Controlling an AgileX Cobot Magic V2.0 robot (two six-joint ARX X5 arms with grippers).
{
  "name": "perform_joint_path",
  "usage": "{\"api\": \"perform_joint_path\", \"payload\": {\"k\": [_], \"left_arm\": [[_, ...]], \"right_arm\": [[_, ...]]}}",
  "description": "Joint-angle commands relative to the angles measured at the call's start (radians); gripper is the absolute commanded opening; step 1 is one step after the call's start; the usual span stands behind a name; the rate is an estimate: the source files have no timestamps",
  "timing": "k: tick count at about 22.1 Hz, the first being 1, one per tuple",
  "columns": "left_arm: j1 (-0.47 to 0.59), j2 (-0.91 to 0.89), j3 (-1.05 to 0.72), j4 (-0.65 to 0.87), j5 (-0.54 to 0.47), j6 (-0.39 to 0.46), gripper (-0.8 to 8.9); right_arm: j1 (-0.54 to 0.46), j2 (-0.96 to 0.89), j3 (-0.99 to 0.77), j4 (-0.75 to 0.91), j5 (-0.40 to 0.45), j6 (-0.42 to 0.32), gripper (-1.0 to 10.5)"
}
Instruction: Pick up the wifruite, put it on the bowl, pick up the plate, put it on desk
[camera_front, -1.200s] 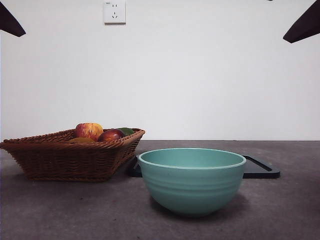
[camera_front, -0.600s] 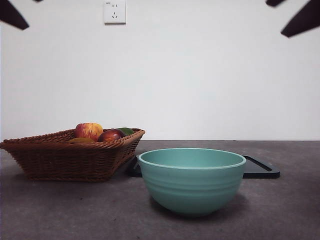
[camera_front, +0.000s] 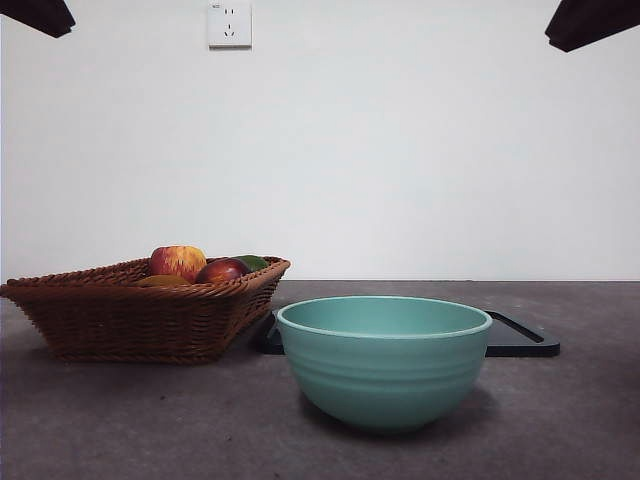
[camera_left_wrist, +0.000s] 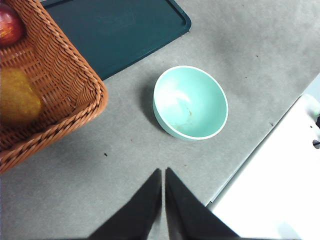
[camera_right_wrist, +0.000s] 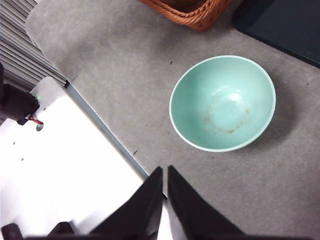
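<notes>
With its jaws pressed together on nothing, the left gripper (camera_left_wrist: 163, 172) hangs high over the desk (camera_left_wrist: 125, 165), nearer than the likewise closed right gripper (camera_right_wrist: 164, 170) to the basket (camera_left_wrist: 60, 85) of fruit (camera_left_wrist: 15, 100) beside the empty bowl (camera_left_wrist: 190, 102).

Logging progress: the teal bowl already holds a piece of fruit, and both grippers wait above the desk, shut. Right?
Not quite. The teal bowl is empty, as both wrist views show; the fruit sits in the wicker basket. The left gripper and right gripper do wait above the desk, shut.
</notes>
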Motion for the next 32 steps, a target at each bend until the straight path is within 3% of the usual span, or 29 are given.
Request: {"api": "perform_joint_path", "payload": {"k": [1, 12, 16, 22, 26, 32], "left_arm": [[-0.005, 0.006, 0.016, 0.005, 0.005, 0.008, 0.08], [0.006, -0.030, 0.016, 0.040, 0.001, 0.018, 0.08], [0.097, -0.141, 0.005, 0.283, -0.033, 0.065, 0.08], [0.312, -0.407, -0.180, 0.702, -0.209, 0.067, 0.08], [0.375, -0.568, -0.357, 0.800, -0.341, 0.061, 0.08], [0.416, -0.727, -0.565, 0.819, -0.378, 0.053, 0.08]], "right_arm": [[0.010, 0.003, 0.008, 0.007, 0.000, 0.000, 0.1], [0.010, 0.003, 0.008, 0.007, 0.000, 0.000, 0.1], [0.010, 0.003, 0.008, 0.007, 0.000, 0.000, 0.1], [0.010, 0.003, 0.008, 0.007, 0.000, 0.000, 0.1], [0.010, 0.003, 0.008, 0.007, 0.000, 0.000, 0.1], [0.010, 0.003, 0.008, 0.007, 0.000, 0.000, 0.1]]}}
